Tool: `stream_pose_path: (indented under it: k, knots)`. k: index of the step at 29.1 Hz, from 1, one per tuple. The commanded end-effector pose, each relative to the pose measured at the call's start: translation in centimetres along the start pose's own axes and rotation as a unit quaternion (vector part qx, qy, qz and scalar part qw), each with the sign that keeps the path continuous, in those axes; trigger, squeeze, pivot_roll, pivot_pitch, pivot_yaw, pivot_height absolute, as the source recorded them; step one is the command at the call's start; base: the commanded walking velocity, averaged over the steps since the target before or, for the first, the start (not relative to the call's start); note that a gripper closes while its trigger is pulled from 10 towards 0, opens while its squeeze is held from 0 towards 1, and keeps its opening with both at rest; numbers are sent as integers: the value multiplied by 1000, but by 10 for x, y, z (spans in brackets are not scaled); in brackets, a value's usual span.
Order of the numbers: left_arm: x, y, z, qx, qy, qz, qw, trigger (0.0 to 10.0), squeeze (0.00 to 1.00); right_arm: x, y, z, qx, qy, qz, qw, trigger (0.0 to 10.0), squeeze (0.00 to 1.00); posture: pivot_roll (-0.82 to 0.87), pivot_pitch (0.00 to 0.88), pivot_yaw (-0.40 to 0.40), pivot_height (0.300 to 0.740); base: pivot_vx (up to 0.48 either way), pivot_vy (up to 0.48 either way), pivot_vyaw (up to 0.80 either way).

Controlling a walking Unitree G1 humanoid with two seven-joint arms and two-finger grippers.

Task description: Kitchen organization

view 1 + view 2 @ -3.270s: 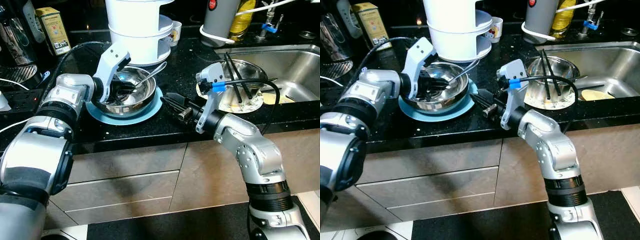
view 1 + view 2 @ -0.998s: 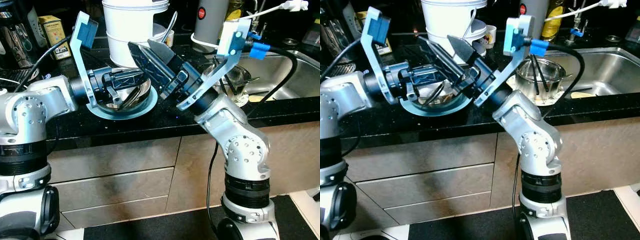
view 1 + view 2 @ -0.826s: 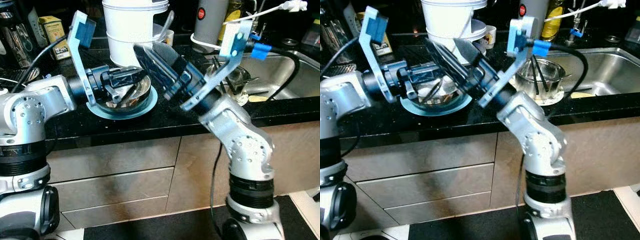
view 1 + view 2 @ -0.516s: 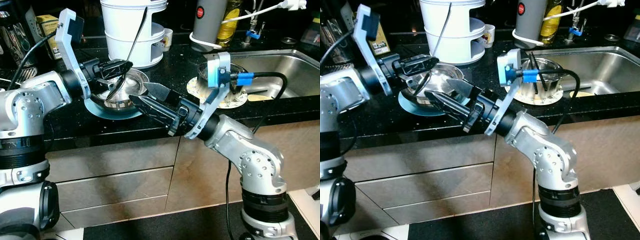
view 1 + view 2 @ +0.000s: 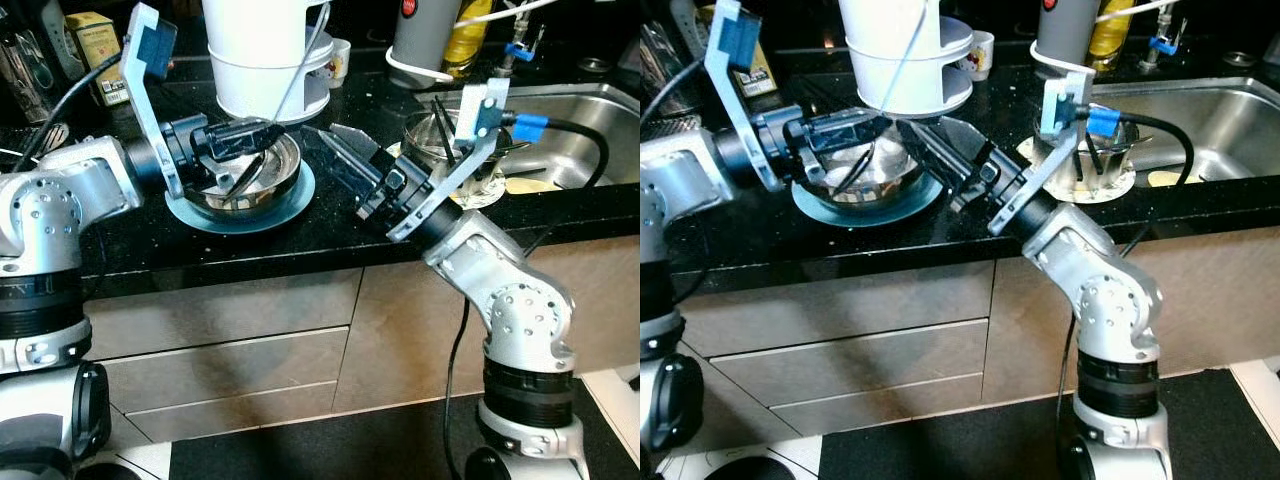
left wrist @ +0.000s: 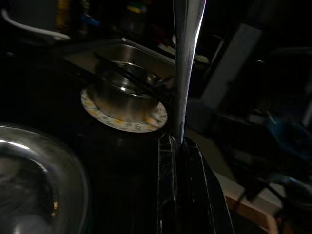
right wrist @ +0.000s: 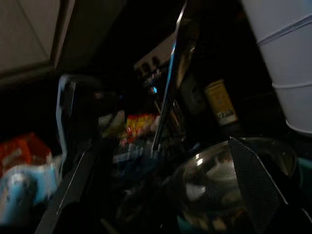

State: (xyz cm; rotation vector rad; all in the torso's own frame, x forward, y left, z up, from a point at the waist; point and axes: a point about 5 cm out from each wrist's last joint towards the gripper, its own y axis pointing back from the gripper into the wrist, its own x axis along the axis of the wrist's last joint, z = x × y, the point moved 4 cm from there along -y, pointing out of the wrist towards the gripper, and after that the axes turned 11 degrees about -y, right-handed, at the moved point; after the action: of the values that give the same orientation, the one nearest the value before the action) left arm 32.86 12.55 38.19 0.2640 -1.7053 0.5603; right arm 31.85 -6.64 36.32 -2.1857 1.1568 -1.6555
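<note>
left arm reaches inward, left gripper [image 5: 243,140] clamped. right arm bends up, right gripper [image 5: 345,160] fingers spread apart.

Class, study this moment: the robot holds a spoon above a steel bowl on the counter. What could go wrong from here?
The left gripper pinches the spoon low on its handle, so it may pivot or slip. The right gripper is open beside the steel bowl; it could knock the bowl off its blue plate or clash with the left gripper.
</note>
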Motion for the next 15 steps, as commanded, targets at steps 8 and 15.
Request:
stream_pose_path:
  k: [8, 15]
  knots:
    - [-3, 2, 16, -39, 12, -2, 999, 0, 0, 8, -6, -7, 19, -19, 23, 999, 10000, 0, 63, 252, 2, 740, 0, 0, 0]
    - [-9, 0, 25, -61, 32, -7, 998, 0, 0, 4, -10, -10, 28, -27, 15, 999, 10000, 0, 62, 253, 0, 740, 0, 0, 0]
